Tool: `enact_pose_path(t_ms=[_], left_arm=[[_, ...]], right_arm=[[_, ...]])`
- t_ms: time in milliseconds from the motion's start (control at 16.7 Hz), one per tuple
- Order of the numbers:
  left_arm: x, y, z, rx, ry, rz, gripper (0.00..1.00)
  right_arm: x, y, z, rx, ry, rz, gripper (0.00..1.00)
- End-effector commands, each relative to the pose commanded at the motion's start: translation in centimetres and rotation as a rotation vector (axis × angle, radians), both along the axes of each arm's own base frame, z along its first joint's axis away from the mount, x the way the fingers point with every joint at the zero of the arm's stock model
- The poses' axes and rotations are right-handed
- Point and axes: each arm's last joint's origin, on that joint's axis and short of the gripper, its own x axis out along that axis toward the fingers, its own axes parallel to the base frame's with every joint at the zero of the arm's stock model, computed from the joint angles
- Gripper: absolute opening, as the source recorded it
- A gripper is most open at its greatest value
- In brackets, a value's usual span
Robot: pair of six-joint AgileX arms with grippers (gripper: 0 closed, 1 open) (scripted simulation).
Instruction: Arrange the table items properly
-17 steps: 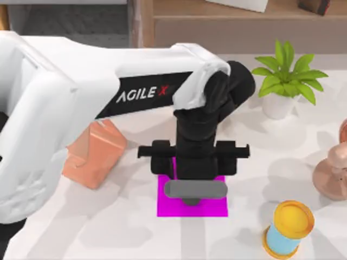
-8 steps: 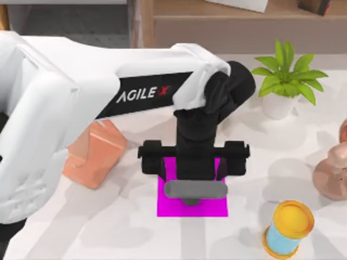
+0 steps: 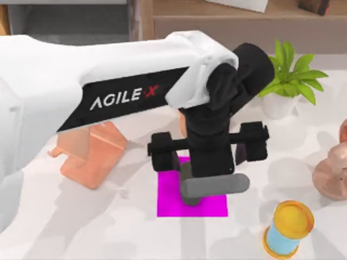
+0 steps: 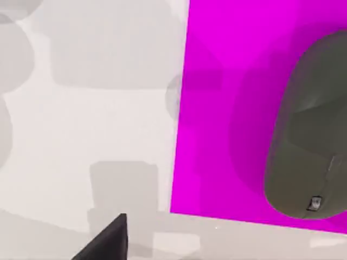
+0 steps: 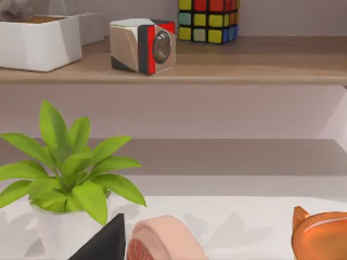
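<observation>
A dark grey oval mouse [image 3: 186, 174] lies on the magenta mat [image 3: 168, 200] near the table's middle, partly covered by my left arm. My left gripper [image 3: 207, 150] hovers above it, open, with its fingers spread wide and nothing between them. In the left wrist view the mouse [image 4: 309, 135] rests on the mat [image 4: 227, 108], well apart from the one dark fingertip [image 4: 108, 246] that shows. In the right wrist view a dark fingertip [image 5: 108, 244] of the parked right gripper shows, facing the shelves at the back.
A salmon phone stand [image 3: 89, 154] sits left of the mat. A potted plant [image 3: 287, 81] stands at the back right, a yellow-topped blue cylinder [image 3: 287, 227] at the front right, and a copper-coloured object [image 3: 332, 173] at the right edge.
My left gripper's fingers spread apart over the mat, then the gripper rose and shifted right. The mouse stays on the mat and shows more.
</observation>
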Motion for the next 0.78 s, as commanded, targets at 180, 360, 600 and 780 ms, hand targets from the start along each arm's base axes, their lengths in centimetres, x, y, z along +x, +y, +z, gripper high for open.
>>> enact_pose_path(t_ms=[180, 360, 600, 780], left_arm=[[-0.8, 1.8, 4.2, -0.119, -0.086, 0.182, 1.00], [0.1, 6.2, 7.2, -0.225, -0.136, 0.474, 1.00], [2.3, 15.9, 8.5, -0.313, -0.144, 1.020, 1.00], [3.2, 25.4, 7.0, -0.329, -0.118, 1.539, 1.00]], right_arm=[[0.0, 0.0, 0.0, 0.000, 0.000, 0.000, 1.00], [0.0, 0.0, 0.0, 0.000, 0.000, 0.000, 1.00], [0.0, 0.0, 0.0, 0.000, 0.000, 0.000, 1.00], [0.0, 0.0, 0.0, 0.000, 0.000, 0.000, 1.00]])
